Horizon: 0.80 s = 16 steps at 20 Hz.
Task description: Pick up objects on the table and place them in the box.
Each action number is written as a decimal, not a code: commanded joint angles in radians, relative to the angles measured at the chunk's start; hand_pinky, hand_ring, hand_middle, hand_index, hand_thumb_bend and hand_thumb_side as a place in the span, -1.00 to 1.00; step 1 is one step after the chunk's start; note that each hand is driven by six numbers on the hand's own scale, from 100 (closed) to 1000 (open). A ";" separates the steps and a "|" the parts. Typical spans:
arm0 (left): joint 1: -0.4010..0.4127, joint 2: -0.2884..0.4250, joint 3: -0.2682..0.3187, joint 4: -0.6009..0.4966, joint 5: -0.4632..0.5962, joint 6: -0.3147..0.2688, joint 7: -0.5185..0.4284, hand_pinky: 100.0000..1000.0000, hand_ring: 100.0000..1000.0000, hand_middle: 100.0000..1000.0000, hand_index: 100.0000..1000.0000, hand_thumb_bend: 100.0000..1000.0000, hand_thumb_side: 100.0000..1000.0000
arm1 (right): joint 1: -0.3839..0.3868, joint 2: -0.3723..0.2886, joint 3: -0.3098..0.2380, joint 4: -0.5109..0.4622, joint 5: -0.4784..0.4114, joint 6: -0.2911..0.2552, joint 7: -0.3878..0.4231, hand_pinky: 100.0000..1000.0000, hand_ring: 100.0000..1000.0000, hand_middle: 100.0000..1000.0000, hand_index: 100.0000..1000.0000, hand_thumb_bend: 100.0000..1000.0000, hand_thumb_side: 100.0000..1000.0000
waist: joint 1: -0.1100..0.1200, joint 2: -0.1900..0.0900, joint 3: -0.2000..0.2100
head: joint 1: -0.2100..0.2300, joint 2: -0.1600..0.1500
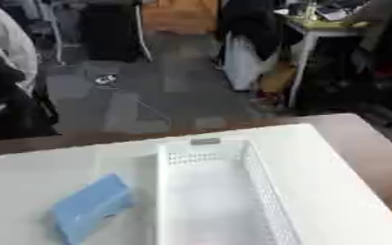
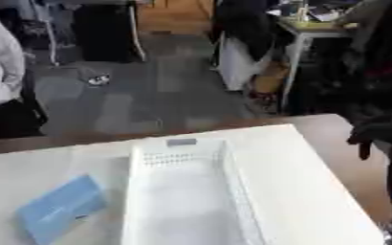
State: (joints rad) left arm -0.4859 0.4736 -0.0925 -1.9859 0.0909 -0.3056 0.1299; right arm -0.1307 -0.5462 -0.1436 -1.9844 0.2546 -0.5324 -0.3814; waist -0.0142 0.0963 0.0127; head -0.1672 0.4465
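Box (image 1: 220, 196), white and perforated, set mid-table running back from the near edge, seemingly empty. Blue flat object (image 1: 91, 206) just beside its left wall, near the table's (image 1: 333, 182) front edge, not yet collected. Right hand (image 2: 375, 134) off the table's right edge (fingers curled down, holding nothing); left hand out of view, so probably a reach still to begin.

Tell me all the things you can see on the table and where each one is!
basket: one, white, with holes in its walls, middle of the table, looks empty inside.
flat packet: one, light blue, lying on the table left of the basket, outside it.
table: one, white top with a brown strip along its right side.
right hand: one, black, at the right edge of the right eye view, above the table's brown strip, holding nothing; fingers too unclear to judge.
left hand: not in view.
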 commanded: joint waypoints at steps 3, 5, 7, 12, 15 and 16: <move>-0.011 0.027 0.012 -0.014 -0.002 0.002 -0.002 -0.53 -0.23 0.06 0.42 0.46 0.56 | -0.013 -0.033 -0.005 -0.016 0.003 -0.002 0.002 -0.84 -0.33 -0.18 0.03 -1.00 1.00 | 0.001 -0.010 -0.002 | 0.007 0.003; -0.010 0.027 0.011 -0.014 -0.002 0.002 -0.002 -0.53 -0.24 0.06 0.43 0.48 0.57 | -0.013 -0.033 -0.005 -0.016 0.005 -0.005 0.003 -0.82 -0.30 -0.16 0.05 -1.00 1.00 | 0.001 -0.010 -0.002 | 0.008 0.003; -0.009 0.027 0.010 -0.014 -0.002 0.005 -0.006 -0.53 -0.24 0.07 0.43 0.48 0.57 | -0.014 -0.032 -0.007 -0.016 0.018 -0.030 0.021 -0.82 -0.30 -0.16 0.05 -1.00 1.00 | 0.000 -0.009 -0.002 | 0.011 0.000; 0.012 0.070 0.020 0.002 -0.111 0.157 -0.078 -0.60 -0.22 0.13 0.51 0.53 0.64 | -0.005 -0.011 -0.065 -0.016 0.046 -0.053 0.063 -0.79 -0.29 -0.16 0.05 -1.00 1.00 | 0.000 -0.011 -0.013 | 0.026 0.022; 0.013 0.136 0.011 0.003 -0.248 0.290 -0.160 -0.62 -0.18 0.23 0.58 0.56 0.70 | 0.001 -0.012 -0.084 -0.016 0.050 -0.044 0.058 -0.79 -0.29 -0.16 0.05 -1.00 1.00 | 0.004 -0.016 -0.018 | 0.040 0.053; 0.009 0.163 0.004 0.008 -0.287 0.318 -0.188 -0.62 -0.18 0.23 0.58 0.56 0.70 | 0.003 -0.013 -0.086 -0.016 0.056 -0.043 0.063 -0.79 -0.29 -0.16 0.05 -1.00 1.00 | 0.005 -0.018 -0.020 | 0.044 0.063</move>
State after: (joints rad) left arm -0.4628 0.5854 -0.0904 -1.9723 -0.1460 -0.0308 -0.0302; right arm -0.1284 -0.5439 -0.2125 -1.9844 0.3040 -0.5778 -0.3210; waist -0.0101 0.0912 -0.0058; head -0.1329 0.4987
